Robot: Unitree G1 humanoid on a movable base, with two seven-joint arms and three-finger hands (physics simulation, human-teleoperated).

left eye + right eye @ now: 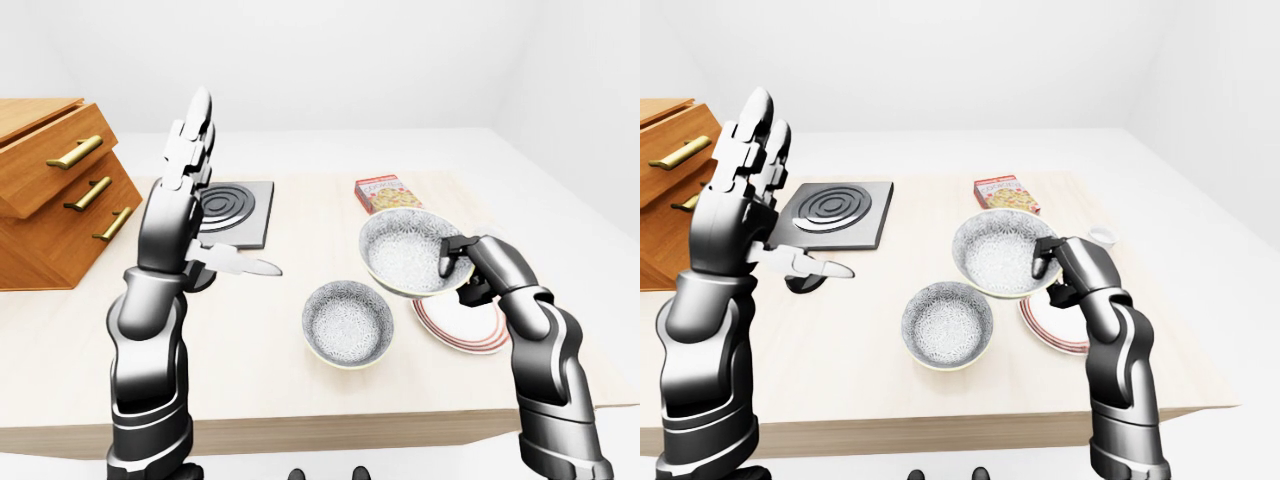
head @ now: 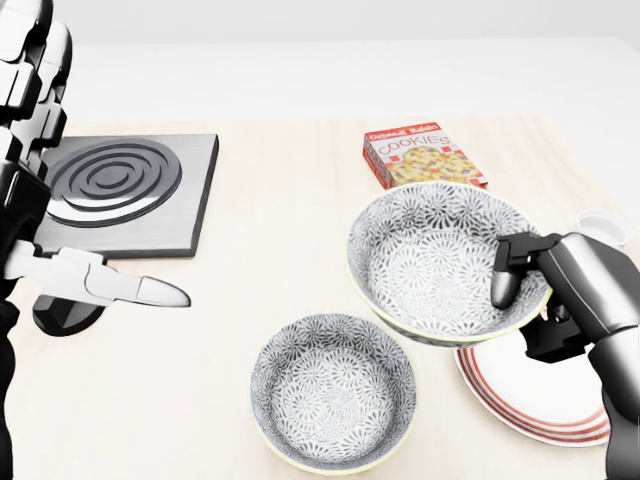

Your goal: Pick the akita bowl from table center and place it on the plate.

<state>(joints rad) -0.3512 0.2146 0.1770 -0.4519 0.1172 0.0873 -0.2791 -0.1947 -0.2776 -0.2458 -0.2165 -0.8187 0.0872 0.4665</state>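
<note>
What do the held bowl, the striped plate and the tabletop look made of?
The held bowl looks like glazed ceramic, with a fine black-and-white floral print and a pale rim. The plate is likely glossy white ceramic, with red rings near its edge. The tabletop has a pale, matte wood look with faint grain.

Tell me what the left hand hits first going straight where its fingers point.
Nothing visible: the open left hand points upward above the light wooden table, toward plain white background; depth unclear.
</note>
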